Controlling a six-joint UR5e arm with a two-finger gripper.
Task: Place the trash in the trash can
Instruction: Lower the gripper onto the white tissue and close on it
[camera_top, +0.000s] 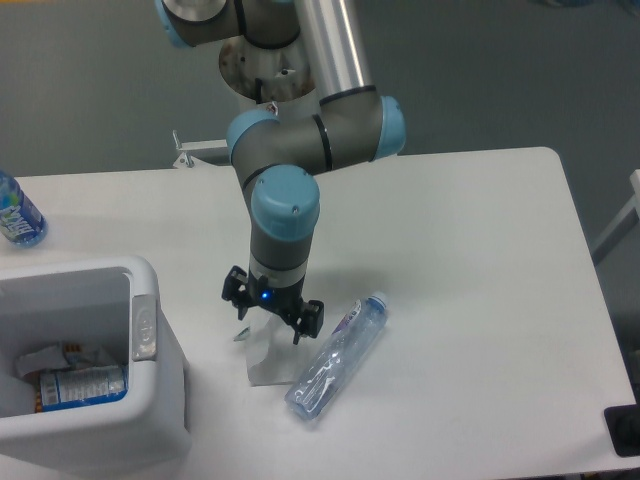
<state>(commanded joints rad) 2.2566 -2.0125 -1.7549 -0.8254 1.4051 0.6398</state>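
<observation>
Wrapper (268, 362) under spread tool (270, 326)
</observation>
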